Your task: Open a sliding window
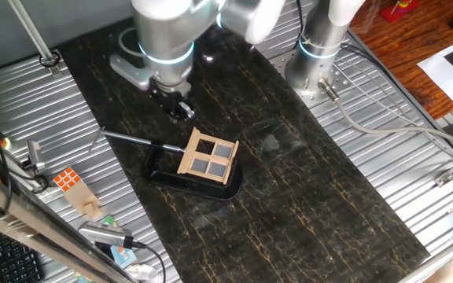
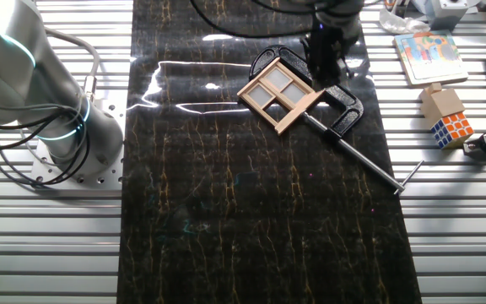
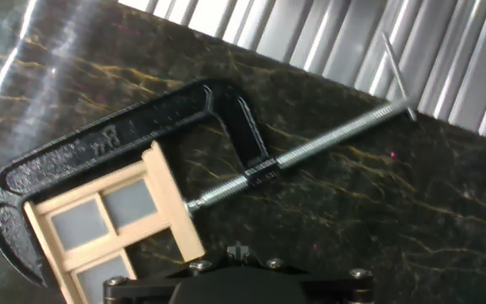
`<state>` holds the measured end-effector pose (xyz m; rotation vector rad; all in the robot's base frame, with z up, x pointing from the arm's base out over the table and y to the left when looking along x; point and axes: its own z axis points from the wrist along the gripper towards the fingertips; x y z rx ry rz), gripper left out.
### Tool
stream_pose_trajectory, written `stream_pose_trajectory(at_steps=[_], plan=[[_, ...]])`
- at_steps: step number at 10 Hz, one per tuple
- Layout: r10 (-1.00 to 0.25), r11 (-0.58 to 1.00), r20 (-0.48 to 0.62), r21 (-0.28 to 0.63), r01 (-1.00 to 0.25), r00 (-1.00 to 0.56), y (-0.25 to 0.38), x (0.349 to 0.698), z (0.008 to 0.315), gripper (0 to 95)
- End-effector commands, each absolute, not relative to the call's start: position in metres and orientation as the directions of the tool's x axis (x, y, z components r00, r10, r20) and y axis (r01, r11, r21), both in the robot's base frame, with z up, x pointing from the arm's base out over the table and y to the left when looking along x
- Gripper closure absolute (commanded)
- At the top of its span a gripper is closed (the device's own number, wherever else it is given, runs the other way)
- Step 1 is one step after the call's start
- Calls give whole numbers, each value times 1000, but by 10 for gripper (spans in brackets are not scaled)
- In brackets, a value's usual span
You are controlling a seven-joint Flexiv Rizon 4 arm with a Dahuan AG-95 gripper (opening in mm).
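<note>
Black marble-patterned matting with gold veins (image 1: 305,204) covers the centre of a ribbed aluminium table (image 1: 415,157); this is my working surface.

The sliding window (image 1: 208,156), a small light-tan wooden square frame with a cross divider and three grey panes, sits near the middle of the mat. It is held tilted in a glossy black C-shaped clamp (image 1: 187,178). The clamp's threaded steel screw rod (image 2: 357,156) runs out from the frame's edge and ends in a thin crossbar handle near the mat border. In the hand view the rod's tip presses against the side of the wooden frame, and the black clamp body curves around the frame's far side.

My gripper (image 1: 181,108) hangs above the mat just beside the window, on the side where the clamp's screw enters. It is apart from the frame in one fixed view; in the other fixed view it overlaps the frame's far corner. My fingertips are pressed together. The hand view shows only the dark underside of my hand mount along the bottom edge.

An orange-and-white tiled cube (image 1: 68,179) rests on the ribbed table, well apart from the window.
</note>
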<state>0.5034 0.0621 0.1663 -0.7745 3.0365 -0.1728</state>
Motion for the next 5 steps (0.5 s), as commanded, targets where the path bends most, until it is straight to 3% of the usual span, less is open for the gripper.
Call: stream_pose_trajectory(at_steps=[1, 5], plan=[[-529, 842, 25, -105, -529, -848, 65, 505, 166, 950], [-563, 817, 41, -122, -564, -825, 65, 504, 166, 950]])
